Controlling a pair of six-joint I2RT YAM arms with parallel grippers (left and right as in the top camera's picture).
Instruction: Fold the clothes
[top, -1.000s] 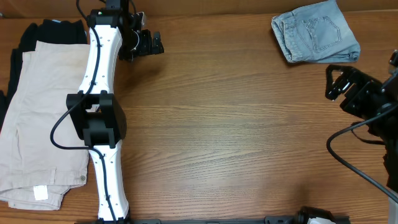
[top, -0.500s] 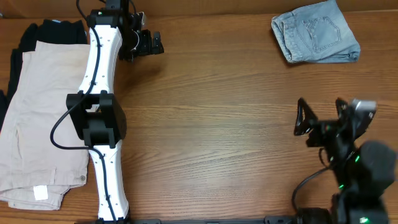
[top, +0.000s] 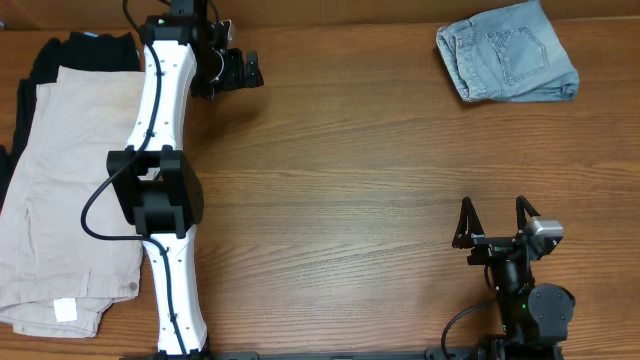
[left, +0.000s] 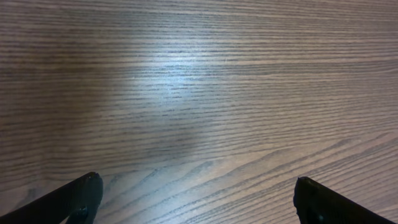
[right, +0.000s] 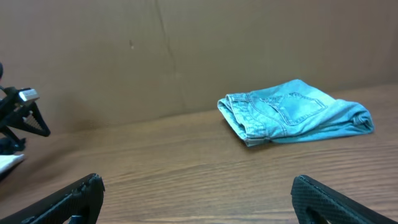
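Observation:
The light-blue denim shorts (top: 507, 50) lie folded into a compact bundle at the table's far right, back pocket up; they also show in the right wrist view (right: 292, 113). My right gripper (top: 493, 222) is open and empty near the front right edge, far from the shorts; its fingertips frame bare wood in the right wrist view (right: 198, 193). My left gripper (top: 243, 70) is open and empty at the far left-centre, over bare wood in the left wrist view (left: 196, 193).
Beige trousers (top: 70, 190) lie spread at the left edge over a black garment (top: 75, 45). The left arm's white links (top: 165, 180) stretch from front to back beside them. A cardboard wall (right: 186, 50) stands behind the table.
My right arm has pulled back from beside the shorts toward the front edge and turned to point up the table. The shorts and left arm have not moved.

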